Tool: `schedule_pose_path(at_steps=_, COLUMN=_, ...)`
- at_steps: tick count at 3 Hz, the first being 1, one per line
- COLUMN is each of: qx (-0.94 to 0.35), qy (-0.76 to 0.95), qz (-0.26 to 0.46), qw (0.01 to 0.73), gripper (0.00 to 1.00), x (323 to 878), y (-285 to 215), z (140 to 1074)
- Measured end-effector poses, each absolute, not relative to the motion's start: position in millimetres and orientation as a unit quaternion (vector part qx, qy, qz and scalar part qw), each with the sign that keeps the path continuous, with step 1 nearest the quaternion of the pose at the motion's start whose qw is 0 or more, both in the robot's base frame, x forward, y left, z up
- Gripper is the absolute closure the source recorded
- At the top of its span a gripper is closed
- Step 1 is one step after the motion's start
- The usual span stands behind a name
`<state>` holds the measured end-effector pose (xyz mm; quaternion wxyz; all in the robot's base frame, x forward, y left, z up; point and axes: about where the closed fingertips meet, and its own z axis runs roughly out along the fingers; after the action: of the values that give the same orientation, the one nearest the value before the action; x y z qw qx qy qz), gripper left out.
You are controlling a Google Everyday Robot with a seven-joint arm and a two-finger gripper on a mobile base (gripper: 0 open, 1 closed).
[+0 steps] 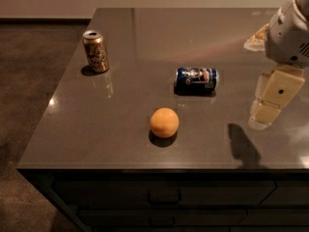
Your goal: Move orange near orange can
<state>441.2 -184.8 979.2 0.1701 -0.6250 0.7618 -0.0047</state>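
The orange [164,122] is a smooth round orange-yellow fruit resting near the front middle of the dark grey countertop [145,47]. The orange can [95,51] is copper-orange with a silver top and stands upright at the far left of the counter, well away from the orange. My gripper [264,114] hangs above the right side of the counter, to the right of the orange and apart from it, with nothing visibly in it. Its shadow falls on the counter below.
A dark blue can [196,79] with a white label lies on its side between the orange and the back of the counter. The pale shape at the right, partly behind my arm, is a finger of my gripper. Drawers run below the counter's front edge.
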Motion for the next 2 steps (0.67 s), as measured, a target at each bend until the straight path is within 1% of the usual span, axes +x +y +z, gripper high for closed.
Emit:
schedule_pose_path(at_steps=1, qx=-0.643, qy=0.744, qz=0.033, qw=0.178, gripper=0.0, x=444, y=-142, z=973)
schedule_pose_path(at_steps=2, qx=-0.667, qy=0.721, qz=0.043, qw=0.181, gripper=0.0, x=439, y=-95, z=956)
